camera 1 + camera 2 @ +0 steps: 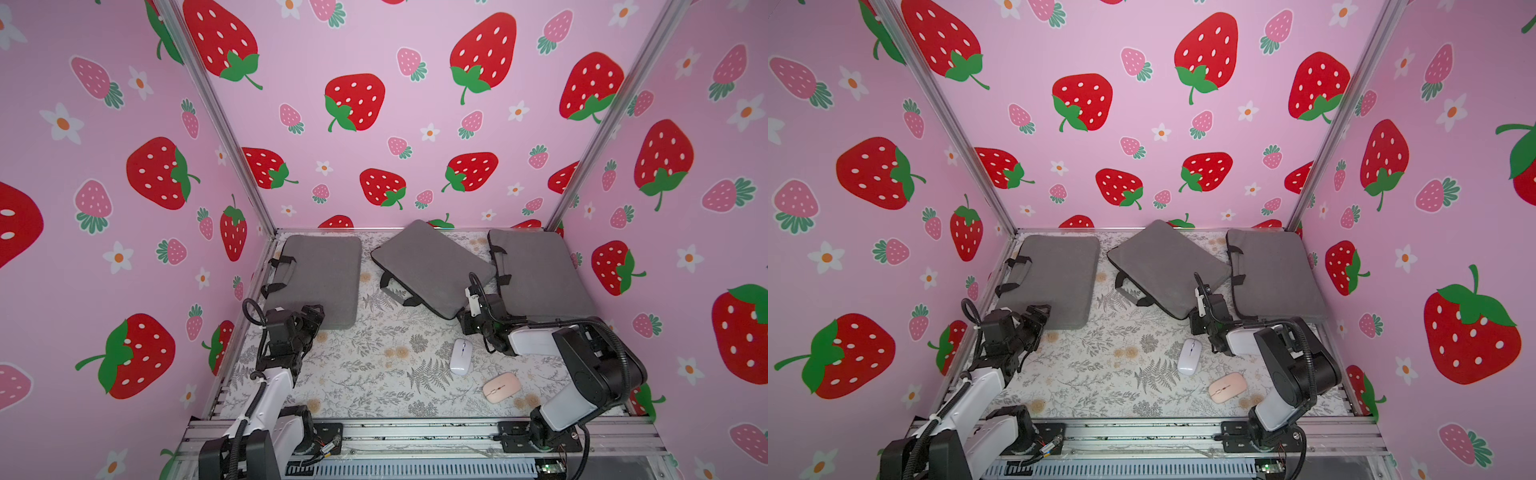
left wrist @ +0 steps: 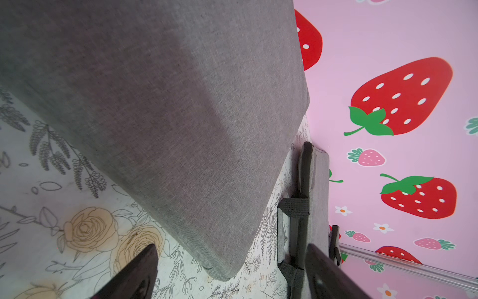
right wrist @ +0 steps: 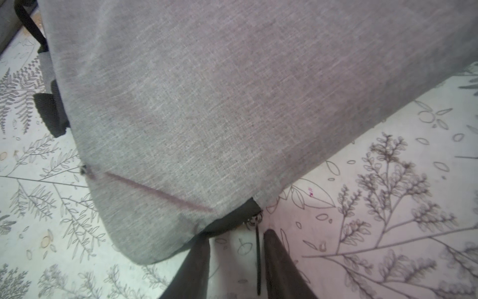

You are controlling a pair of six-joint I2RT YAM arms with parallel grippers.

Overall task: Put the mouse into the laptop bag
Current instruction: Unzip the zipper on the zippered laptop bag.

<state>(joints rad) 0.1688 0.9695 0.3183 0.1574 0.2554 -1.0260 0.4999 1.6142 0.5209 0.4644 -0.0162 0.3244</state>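
Right gripper: sits at the lower corner of the middle bag, right of centre in a top view; fingers a little apart, zip pull between them, not pinched yet; left gripper: spread wide, holds nothing, hangs by the left bag; white mouse: lies on the table, lower right of centre, just beside the right arm; pink mouse lower still; could miss the thin pull and close on air; could pinch cloth too and jam the zip; could drag the whole bag, with no hold on it; could bump the white mouse with the arm and push it away.
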